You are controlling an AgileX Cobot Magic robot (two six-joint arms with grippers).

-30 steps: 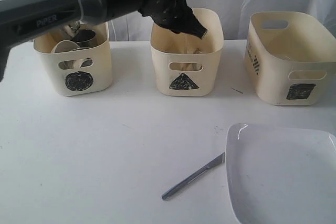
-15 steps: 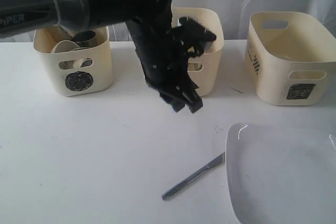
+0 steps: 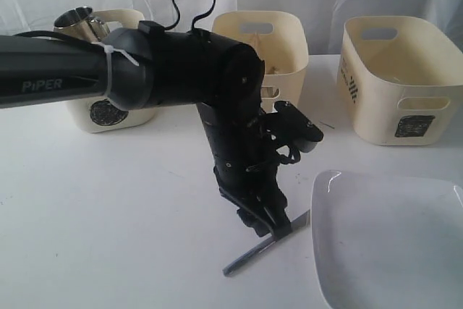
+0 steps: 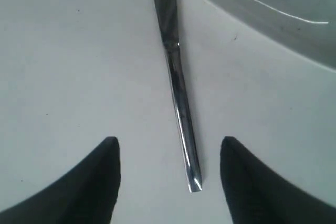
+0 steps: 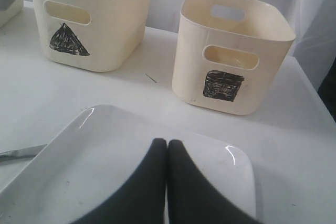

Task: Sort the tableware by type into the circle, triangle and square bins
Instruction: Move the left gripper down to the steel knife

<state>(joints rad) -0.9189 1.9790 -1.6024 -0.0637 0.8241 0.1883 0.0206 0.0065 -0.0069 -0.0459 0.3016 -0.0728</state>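
One cutlery piece (image 4: pixel 181 108) flat on table (image 3: pixel 108 215), blade end at rim of one plate (image 3: pixel 391 236); plate cut off by frame. Left fingers (image 4: pixel 100 182) spread, straddling handle, gripping nothing. Right fingers (image 5: pixel 184 192) pressed together over plate. Three bins: triangle bin (image 3: pixel 289 41), square bin (image 3: pixel 383 70), circle bin (image 3: pixel 108 113) mostly hidden behind arm (image 3: pixel 181 70).

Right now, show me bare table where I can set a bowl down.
Free: the front-left table before the circle bin; also the gap between triangle bin and square bin. Crowded: front right, around left gripper, knife and plate.
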